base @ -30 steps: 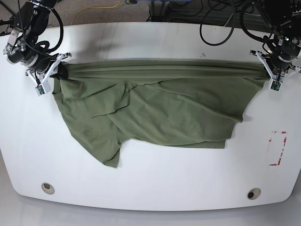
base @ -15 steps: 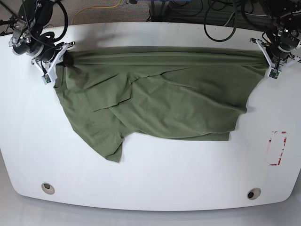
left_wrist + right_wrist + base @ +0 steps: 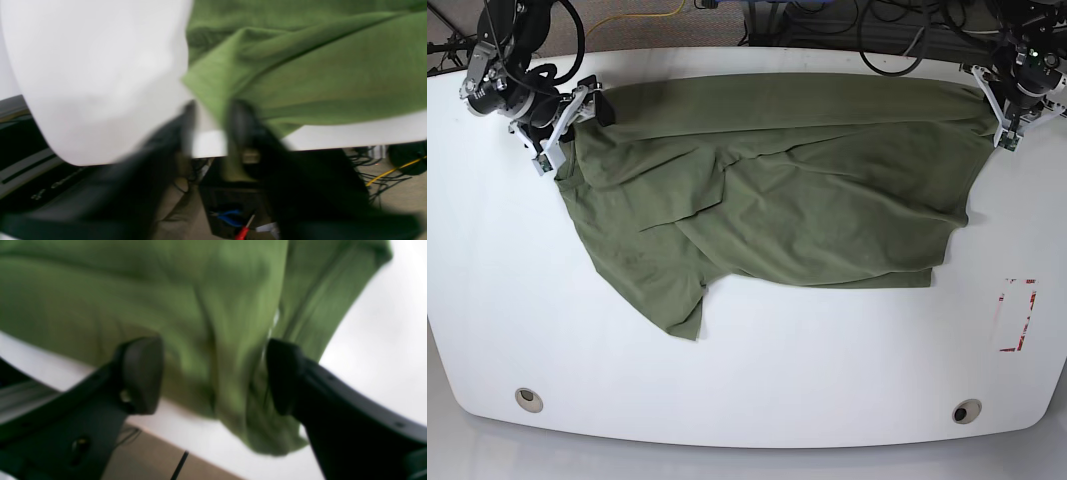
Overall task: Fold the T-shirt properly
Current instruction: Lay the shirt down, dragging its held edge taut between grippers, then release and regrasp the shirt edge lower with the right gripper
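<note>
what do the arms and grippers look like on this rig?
Both arms are black with loose black cables looped around them. In the base view the left gripper and right gripper have white bracket-like frames. In the wrist views the fingers are dark with rounded black pads. No markings are legible.

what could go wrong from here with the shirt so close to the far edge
The T-shirt lies at the table's far edge, so it may slide off. The right gripper is open around a loose bunch of cloth, so that corner may sag. The left gripper is open around a thin edge, which may slip out.
</note>
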Available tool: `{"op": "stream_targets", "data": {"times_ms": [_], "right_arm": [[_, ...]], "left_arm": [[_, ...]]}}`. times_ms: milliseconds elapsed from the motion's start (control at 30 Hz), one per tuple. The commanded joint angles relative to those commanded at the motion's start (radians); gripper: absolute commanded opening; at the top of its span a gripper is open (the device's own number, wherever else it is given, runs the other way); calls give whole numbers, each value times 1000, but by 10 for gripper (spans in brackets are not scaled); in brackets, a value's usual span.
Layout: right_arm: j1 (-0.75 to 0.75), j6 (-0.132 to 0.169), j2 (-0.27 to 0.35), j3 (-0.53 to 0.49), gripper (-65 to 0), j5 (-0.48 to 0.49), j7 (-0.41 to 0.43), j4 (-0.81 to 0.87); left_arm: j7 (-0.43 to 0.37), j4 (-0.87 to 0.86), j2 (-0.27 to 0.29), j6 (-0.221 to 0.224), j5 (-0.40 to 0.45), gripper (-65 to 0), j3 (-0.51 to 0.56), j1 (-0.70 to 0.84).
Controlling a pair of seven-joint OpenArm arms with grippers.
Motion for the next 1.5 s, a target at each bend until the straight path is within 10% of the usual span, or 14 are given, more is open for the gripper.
{"op": "stream_targets", "data": {"times_ms": [133,667,1233,1500], "right_arm": [[34,0,0,2,-159,0,-3,9],[359,0,-8,-21,-159,-219,40,-196],[534,0,-3,-161,-160,-477,316,-591],[539,0,-8,-164,-160,-494,362,-644]], "left_arm": [[0,-2,0,0,0,-222,0,-5],[0,5,2,0,-8,-260,0,-78],[0,5,5,0,-9,-258,-58,-146],[127,5,6,0,-9,-257,-55,-172]]}}
